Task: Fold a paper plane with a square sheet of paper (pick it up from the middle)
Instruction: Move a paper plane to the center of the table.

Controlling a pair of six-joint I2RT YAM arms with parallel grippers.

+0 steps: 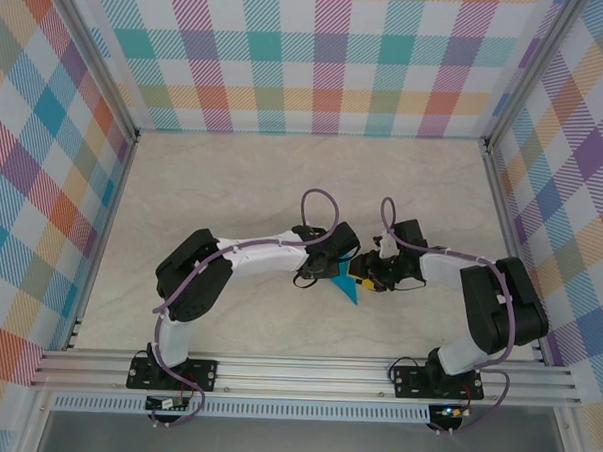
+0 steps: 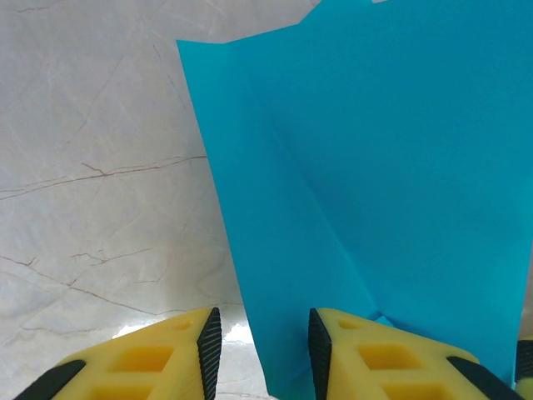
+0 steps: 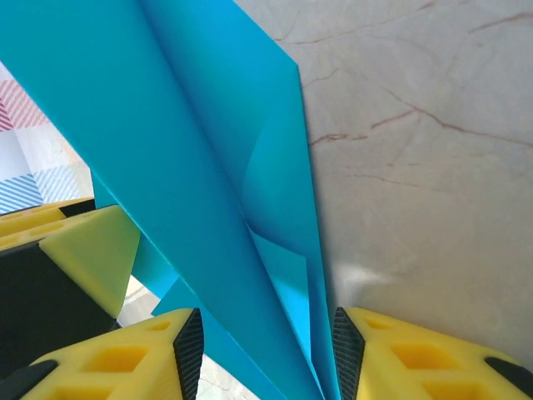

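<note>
Evidently partway: the square sheet of paper (image 2: 375, 167), near the middle of the desk (image 1: 234, 173), shows creased flaps but no finished dart; left gripper (image 2: 265, 333) and right gripper (image 3: 266, 333) straddle its edges, fingers apart; wing folds likely remain.

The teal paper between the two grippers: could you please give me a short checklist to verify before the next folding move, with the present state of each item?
1. The folded teal paper passes between the fingers of the right gripper: ok.
2. The right gripper really clamps it: not ok; its jaws are apart.
3. The paper edge lies inside the gap of the left gripper: ok, close to one finger.
4. The left jaws are shut on the paper: not ok; the table shows between one pad and the paper.
5. The two grippers are clear of each other: cannot tell; in the top view they are very close.
</note>
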